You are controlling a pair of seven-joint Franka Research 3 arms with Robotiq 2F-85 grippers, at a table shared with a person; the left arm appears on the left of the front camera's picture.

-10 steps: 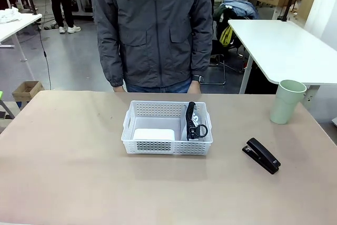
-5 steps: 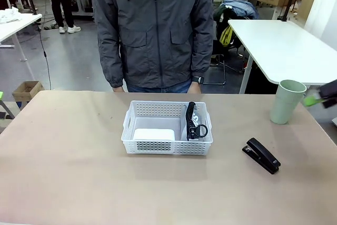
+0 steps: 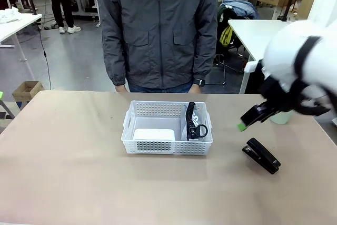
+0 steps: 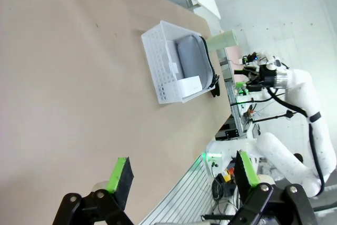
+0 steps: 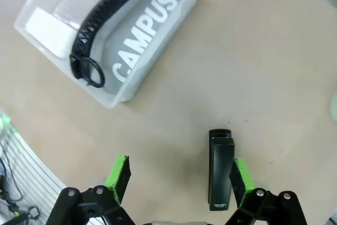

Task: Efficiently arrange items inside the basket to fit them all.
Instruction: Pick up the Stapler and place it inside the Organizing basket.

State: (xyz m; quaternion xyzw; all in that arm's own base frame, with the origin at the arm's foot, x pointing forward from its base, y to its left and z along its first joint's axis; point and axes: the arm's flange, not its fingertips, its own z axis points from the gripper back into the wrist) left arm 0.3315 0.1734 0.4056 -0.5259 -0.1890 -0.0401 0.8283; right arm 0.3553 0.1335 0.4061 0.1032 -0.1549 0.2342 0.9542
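Two items, pouch point(image 5: 142, 40) and device point(image 3: 154, 134), are held by the basket point(image 3: 163, 147), the stapler point(image 3: 261, 155) is seen at its 4 o'clock beneath the spread right claw point(image 5: 180, 171), and the left claw point(image 4: 183, 167) is spread too.

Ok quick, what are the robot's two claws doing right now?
Left gripper: open, holding nothing.
Right gripper: open, holding nothing, hovering above the black stapler.

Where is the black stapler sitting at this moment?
Front view: the black stapler lies right of the white perforated plastic basket on the tan table, near the open right gripper.
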